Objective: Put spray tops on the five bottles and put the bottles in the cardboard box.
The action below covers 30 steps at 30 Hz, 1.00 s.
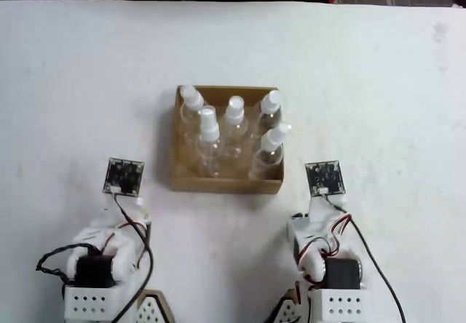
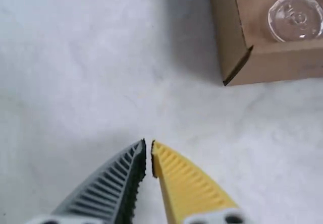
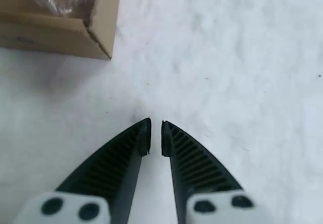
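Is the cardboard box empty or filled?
Filled: the cardboard box holds five clear bottles, all standing upright, each with a white spray top on.

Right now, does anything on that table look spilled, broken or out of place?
Nothing stands out. All five bottles stand in the cardboard box with spray tops on, nothing spilled. The left gripper and right gripper sit shut beside it, holding nothing.

The cardboard box (image 1: 226,185) is matt brown paperboard. The bottles (image 1: 208,156) are clear, glossy plastic, and their spray tops (image 1: 234,107) are smooth white plastic. The surface (image 1: 378,83) looks matt and faintly mottled. The left arm's fingers (image 2: 186,183) and right arm's fingers (image 3: 194,166) are ribbed matt plastic.
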Tool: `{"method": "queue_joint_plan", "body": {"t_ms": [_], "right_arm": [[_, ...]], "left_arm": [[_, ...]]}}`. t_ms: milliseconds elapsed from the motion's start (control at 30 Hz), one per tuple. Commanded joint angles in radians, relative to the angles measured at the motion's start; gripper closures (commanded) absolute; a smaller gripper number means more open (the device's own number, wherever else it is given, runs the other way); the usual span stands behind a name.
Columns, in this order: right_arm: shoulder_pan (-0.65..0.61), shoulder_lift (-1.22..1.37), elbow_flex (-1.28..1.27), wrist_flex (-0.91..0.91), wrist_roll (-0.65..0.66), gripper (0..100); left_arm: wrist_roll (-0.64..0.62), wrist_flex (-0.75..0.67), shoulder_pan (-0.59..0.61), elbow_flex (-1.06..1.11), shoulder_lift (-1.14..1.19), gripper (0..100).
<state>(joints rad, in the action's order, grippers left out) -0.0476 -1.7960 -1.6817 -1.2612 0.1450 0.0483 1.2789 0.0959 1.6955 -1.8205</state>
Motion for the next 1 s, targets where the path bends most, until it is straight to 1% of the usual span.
{"method": "queue_joint_plan", "body": {"t_ms": [0,533,667,967], "right_arm": [[0.008,-0.002,-0.009,-0.004,0.015,97.9],[0.007,-0.002,-0.009,-0.004,0.014,97.9],[0.007,-0.002,-0.009,-0.002,-0.049,97.9],[0.012,-0.002,-0.009,-0.002,-0.052,97.9]], "left_arm": [[0.011,0.006,-0.013,-0.003,-0.010,97],[0.006,0.003,-0.005,-0.003,-0.010,97],[0.005,0.006,-0.005,-0.003,-0.010,97],[0.006,0.006,-0.005,-0.003,-0.010,97]]}}
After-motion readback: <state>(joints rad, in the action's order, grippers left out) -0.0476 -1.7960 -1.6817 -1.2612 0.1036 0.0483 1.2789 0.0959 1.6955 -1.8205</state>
